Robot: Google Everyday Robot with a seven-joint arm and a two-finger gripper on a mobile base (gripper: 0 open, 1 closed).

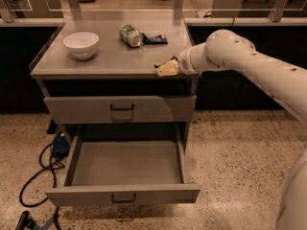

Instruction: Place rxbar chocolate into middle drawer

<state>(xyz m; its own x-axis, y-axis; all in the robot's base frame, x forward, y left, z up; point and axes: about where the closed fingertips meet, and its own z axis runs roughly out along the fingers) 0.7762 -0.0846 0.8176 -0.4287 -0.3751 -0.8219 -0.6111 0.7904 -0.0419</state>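
The gripper (163,69) hovers at the tabletop's (110,61) front edge, and I cannot tell if it is open or shut. The rxbar chocolate (154,39) lies farther back, beside a can (129,35). Best approach: descend squarely over the bar, then carry it to the open middle drawer (122,194).

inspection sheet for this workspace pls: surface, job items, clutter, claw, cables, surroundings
surface: grey cabinet top, carrying a bowl, a can and a bar
job's things: rxbar chocolate lying flat near the back of the top, right beside the can; middle drawer pulled open, nothing seen inside
clutter: white bowl upright at the left; green can on its side
grippers: claw at the top's front right edge, apart from the bar
cables: black cable looping on the floor left of the cabinet
surroundings: upper drawer shut; speckled floor; desks behind
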